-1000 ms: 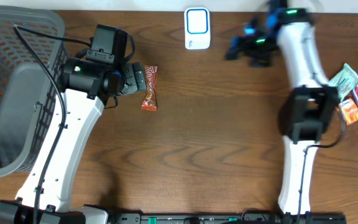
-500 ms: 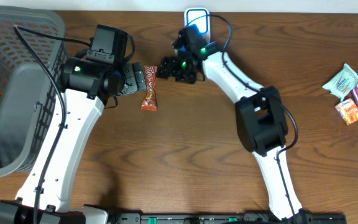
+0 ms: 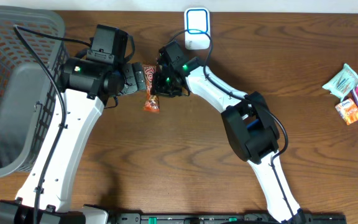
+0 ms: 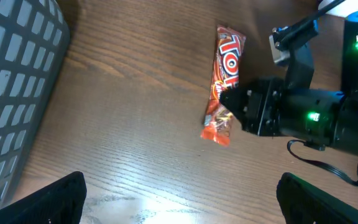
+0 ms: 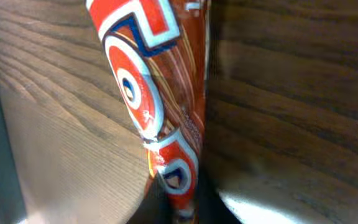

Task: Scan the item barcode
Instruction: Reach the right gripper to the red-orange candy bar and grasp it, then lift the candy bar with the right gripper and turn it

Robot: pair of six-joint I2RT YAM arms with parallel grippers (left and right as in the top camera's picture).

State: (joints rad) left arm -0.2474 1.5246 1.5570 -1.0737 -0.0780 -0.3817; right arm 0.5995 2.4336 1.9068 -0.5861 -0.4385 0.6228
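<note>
Bare wood (image 3: 185,143) lies open below snack bar (image 4: 227,56), edge pinched by right end effector (image 4: 227,101).

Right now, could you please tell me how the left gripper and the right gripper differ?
The left gripper is wide open; the right gripper is shut. The left gripper holds nothing, while the right gripper pinches the orange snack bar near its middle. The left gripper hangs above the table, while the right gripper is down at its surface. Both are near that bar.
</note>
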